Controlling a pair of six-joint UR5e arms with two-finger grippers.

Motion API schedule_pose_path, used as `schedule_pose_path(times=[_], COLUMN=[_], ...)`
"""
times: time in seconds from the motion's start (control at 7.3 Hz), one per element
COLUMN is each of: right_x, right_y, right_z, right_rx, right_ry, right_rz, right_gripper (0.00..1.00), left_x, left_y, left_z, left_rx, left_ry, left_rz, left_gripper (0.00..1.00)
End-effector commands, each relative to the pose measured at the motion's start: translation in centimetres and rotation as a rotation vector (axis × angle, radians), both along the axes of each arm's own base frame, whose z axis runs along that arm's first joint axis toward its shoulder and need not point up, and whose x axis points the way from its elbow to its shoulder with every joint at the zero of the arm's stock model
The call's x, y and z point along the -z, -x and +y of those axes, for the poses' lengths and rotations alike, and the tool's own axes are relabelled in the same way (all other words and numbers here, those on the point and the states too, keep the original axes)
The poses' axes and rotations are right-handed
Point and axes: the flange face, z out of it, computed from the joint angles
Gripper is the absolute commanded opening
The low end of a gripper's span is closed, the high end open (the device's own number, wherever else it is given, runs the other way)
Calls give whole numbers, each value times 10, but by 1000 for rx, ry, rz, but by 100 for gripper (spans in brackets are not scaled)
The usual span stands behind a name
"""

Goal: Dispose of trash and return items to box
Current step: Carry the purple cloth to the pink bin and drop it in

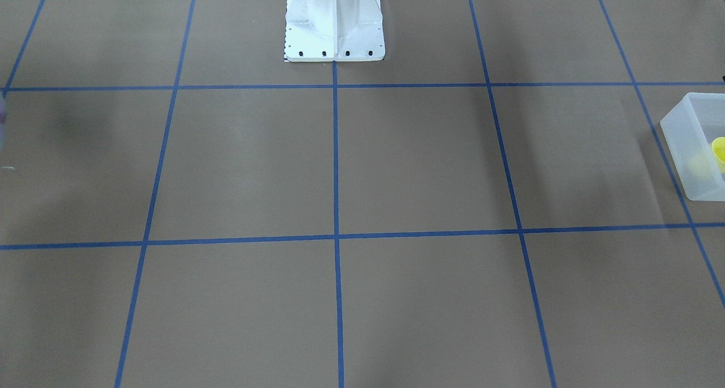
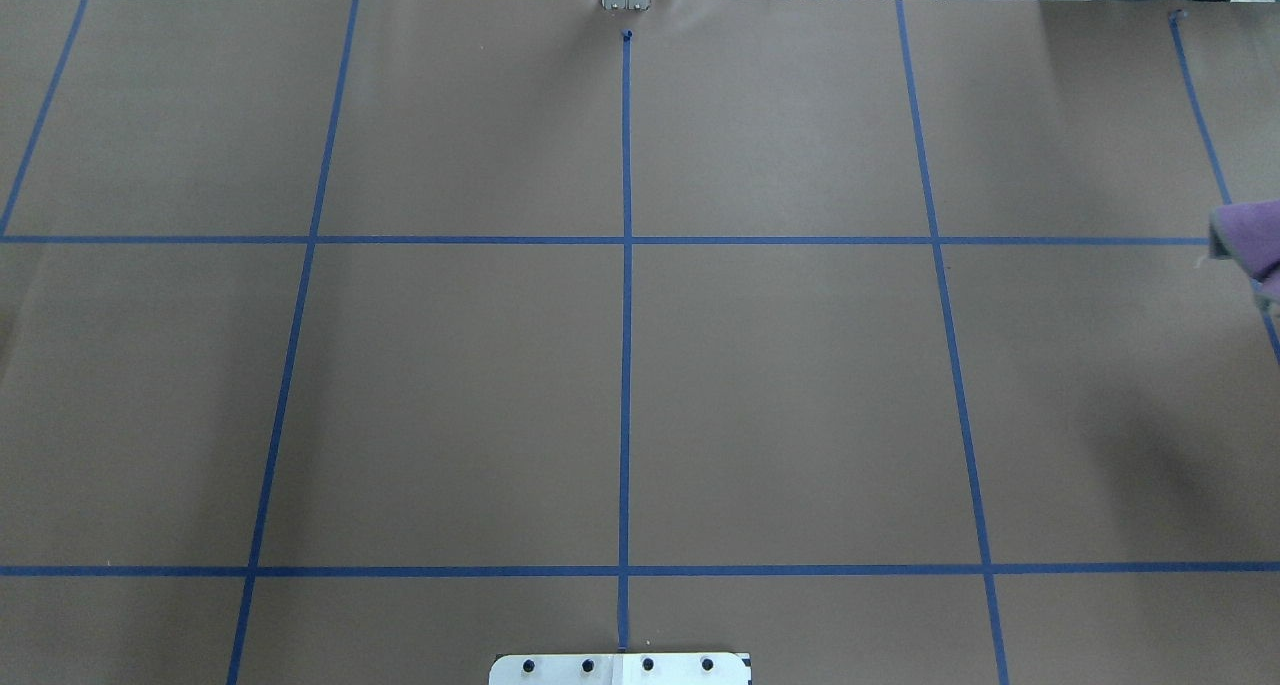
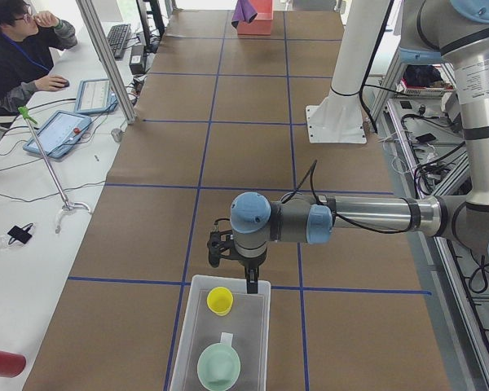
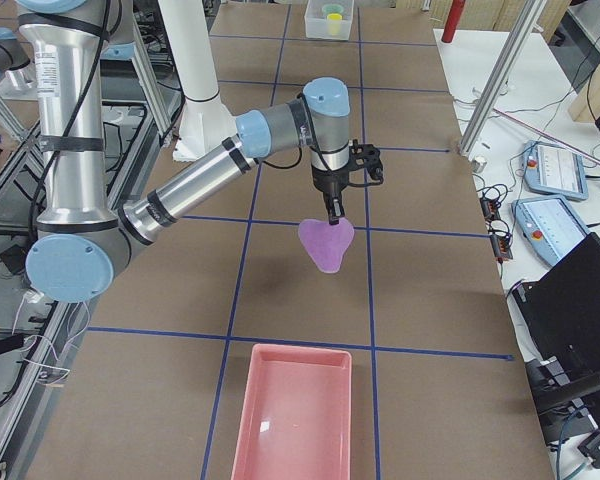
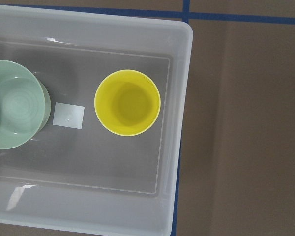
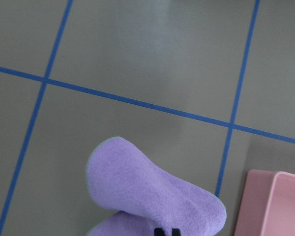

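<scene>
Your frosted, translucent white box (image 5: 186, 73) has straight walls and rounded corners. The small tapered yellow cup (image 5: 128, 102) stands upright inside it, its glossy plastic mouth open to the camera. Beside the cup in the box, not touching it, sits a smooth mint-green bowl (image 5: 14, 104). Between them a small square patch (image 5: 69, 116) lies on the box floor, too pale to read. The left gripper (image 3: 249, 285) hangs over the box's end wall nearest the cup; you cannot tell from these views whether its jaws are spread or closed. Well apart from the box, toward the table's opposite end, the right gripper (image 6: 166, 231) pinches a soft purple cloth (image 6: 147, 191) of napped fleece that droops in a rounded fold. A shallow pink rectangular tray (image 4: 292, 410) lies farther from the box than the cloth does. The table (image 1: 425, 161) is covered in matte brown paper, squared off by blue tape lines (image 1: 335, 150), and the white robot base (image 1: 334, 31) is bolted to it. On the far side of the box from the robot, a person sits at a white desk (image 3: 16, 212) with tablets.
</scene>
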Motion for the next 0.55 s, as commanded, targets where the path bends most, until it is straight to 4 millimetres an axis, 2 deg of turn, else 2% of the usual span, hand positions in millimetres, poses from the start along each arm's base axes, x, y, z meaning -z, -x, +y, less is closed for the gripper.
schedule_pose_path(times=[0.0, 0.14, 0.27, 0.41], right_x=[-99, -146, -186, -222], right_y=[-91, -133, -164, -179], right_z=[14, 17, 22, 31], right_rx=[14, 39, 55, 75], right_ry=[31, 26, 35, 46], right_rz=[-1, 3, -8, -20], right_gripper=[0, 0, 0, 0], left_x=[2, 2, 3, 2], left_y=[0, 0, 0, 0], left_z=[-1, -1, -1, -1], left_rx=[0, 0, 0, 0], left_ry=[-6, -7, -11, -11], left_rz=[0, 0, 0, 0], left_gripper=[99, 99, 99, 99])
